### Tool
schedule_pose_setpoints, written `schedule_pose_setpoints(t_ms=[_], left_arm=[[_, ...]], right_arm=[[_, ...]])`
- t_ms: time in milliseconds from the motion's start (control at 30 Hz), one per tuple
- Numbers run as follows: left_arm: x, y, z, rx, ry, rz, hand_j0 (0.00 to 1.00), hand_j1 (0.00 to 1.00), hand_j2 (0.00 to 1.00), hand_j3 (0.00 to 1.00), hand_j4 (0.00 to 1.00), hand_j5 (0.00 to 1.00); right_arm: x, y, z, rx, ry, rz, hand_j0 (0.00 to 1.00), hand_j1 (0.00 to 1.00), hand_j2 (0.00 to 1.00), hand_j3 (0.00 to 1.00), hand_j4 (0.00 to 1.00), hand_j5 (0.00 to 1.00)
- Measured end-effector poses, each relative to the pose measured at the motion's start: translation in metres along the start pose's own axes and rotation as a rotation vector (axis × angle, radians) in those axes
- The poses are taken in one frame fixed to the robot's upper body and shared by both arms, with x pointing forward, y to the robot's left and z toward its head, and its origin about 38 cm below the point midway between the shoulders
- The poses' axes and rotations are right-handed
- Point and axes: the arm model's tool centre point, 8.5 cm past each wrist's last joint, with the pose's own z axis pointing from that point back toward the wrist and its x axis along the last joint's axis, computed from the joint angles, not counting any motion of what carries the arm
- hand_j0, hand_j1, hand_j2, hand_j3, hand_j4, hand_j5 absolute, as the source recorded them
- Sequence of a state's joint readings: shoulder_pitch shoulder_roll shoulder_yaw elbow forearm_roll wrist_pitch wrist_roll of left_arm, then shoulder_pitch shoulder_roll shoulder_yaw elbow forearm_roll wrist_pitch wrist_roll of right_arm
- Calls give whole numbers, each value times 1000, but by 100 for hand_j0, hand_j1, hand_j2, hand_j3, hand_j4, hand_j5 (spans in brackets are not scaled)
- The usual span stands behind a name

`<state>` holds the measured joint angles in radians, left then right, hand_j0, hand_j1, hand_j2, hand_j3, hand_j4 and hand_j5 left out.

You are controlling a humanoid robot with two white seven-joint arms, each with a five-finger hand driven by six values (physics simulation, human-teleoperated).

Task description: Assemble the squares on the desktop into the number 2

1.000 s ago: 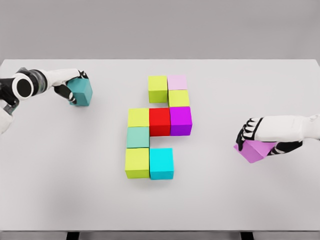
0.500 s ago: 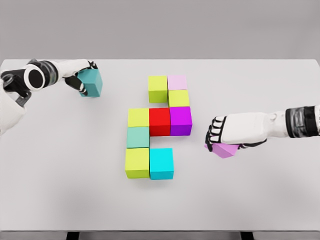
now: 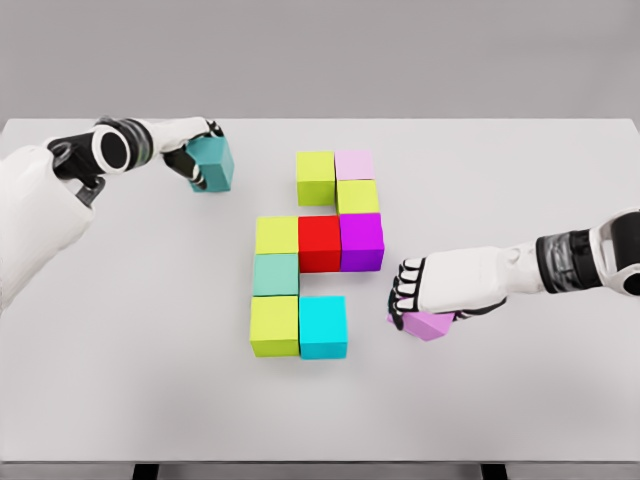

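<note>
A plain grey wall stands behind a wide white table (image 3: pixel 520 180) that fills most of the head view; its near edge and two dark legs are cut off at the bottom.

At the far left, the white left arm enters, its shoulder cropped by the picture edge. The left hand (image 3: pixel 192 150) is clenched around a teal cube (image 3: pixel 214 164), held up near the table's back left; the fingers cover the cube's left side, so only two faces show. Since the earlier frames this hand and cube have travelled rightward, closer to the group.

In the middle, nine cubes sit touching in a block figure whose long axis runs from the far side toward the viewer. In the back row are an olive-green cube (image 3: pixel 315 178) and a pale pink cube (image 3: pixel 354 164), with a yellow-green cube (image 3: pixel 358 196) just in front of the pink one. The middle row holds a yellow cube (image 3: pixel 277 235), a red cube (image 3: pixel 320 243) and a magenta cube (image 3: pixel 361 241). Below the yellow one sits a mint-green cube (image 3: pixel 276 275), then a lime cube (image 3: pixel 275 326) beside a cyan cube (image 3: pixel 323 326). These have not moved.

At the right, the right hand (image 3: pixel 425 288) grasps a violet cube (image 3: pixel 424 324) from above, hiding most of it; the cube looks tilted, a corner pointing down. It is just right of the cyan cube, apart from it, having come leftward from the table's right side.
</note>
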<state>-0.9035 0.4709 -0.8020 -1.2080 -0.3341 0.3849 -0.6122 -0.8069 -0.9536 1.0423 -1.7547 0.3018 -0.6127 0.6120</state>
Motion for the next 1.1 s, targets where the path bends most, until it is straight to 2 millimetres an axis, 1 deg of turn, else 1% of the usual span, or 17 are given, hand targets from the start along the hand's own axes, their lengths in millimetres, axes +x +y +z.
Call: schedule_pose_setpoints(t_ms=[100, 133, 200, 300, 433, 467, 533, 633, 667, 700, 733, 800, 900, 1067, 1100], left_arm=[[5, -3, -4, -8, -5, 7, 46, 46, 46, 46, 46, 46], [6, -3, -5, -10, -6, 8, 46, 46, 46, 46, 46, 46], [8, -5, -7, -12, -9, 10, 46, 46, 46, 46, 46, 46], [13, -7, -9, -17, -16, 13, 46, 46, 46, 46, 46, 46], [19, -7, -11, -19, -26, 14, 46, 46, 46, 46, 46, 46], [23, -4, -11, -14, -31, 12, 45, 45, 45, 45, 45, 45], [27, -6, -12, -14, -35, 9, 45, 45, 45, 45, 45, 45], [35, -9, -15, -14, -36, 3, 45, 45, 45, 45, 45, 45], [36, -9, -15, -14, -37, 2, 45, 45, 45, 45, 45, 45], [38, -10, -16, -14, -40, 1, 45, 45, 45, 45, 45, 45], [39, -10, -15, -12, -42, -1, 45, 45, 45, 45, 45, 45], [41, -11, -15, -12, -46, -2, 45, 45, 45, 45, 45, 45], [43, -12, -15, -13, -51, -3, 45, 45, 45, 45, 45, 45], [49, -14, -13, -11, -68, -13, 45, 45, 45, 45, 45, 45], [50, -15, -13, -11, -71, -14, 45, 45, 45, 45, 45, 45]], right_arm=[[2, 1, -4, 4, -11, -1, 37, 37, 37, 37, 37, 37], [1, -2, -3, 1, -9, 7, 38, 38, 38, 38, 38, 38], [1, -3, -5, 2, -13, 8, 38, 38, 38, 38, 38, 38], [0, -9, -2, -5, -8, 21, 39, 39, 39, 39, 39, 39], [0, -11, -2, -10, -10, 22, 40, 40, 40, 40, 40, 40], [0, -11, -2, -11, -12, 21, 41, 41, 41, 41, 41, 41], [1, -13, -4, -16, -19, 19, 41, 41, 41, 41, 41, 41], [3, -15, -10, -21, -36, 21, 45, 45, 45, 45, 45, 45], [4, -15, -13, -21, -44, 20, 50, 50, 50, 50, 50, 50], [5, -15, -14, -21, -50, 21, 53, 53, 53, 53, 53, 53], [6, -15, -16, -21, -54, 21, 62, 62, 62, 62, 62, 62], [7, -16, -17, -21, -58, 22, 78, 78, 78, 78, 78, 78], [6, -18, -16, -22, -55, 28, 98, 98, 98, 98, 98, 98], [6, -20, -17, -28, -58, 28, 100, 100, 100, 100, 100, 100], [4, -25, -14, -33, -52, 37, 100, 100, 100, 100, 100, 100]])
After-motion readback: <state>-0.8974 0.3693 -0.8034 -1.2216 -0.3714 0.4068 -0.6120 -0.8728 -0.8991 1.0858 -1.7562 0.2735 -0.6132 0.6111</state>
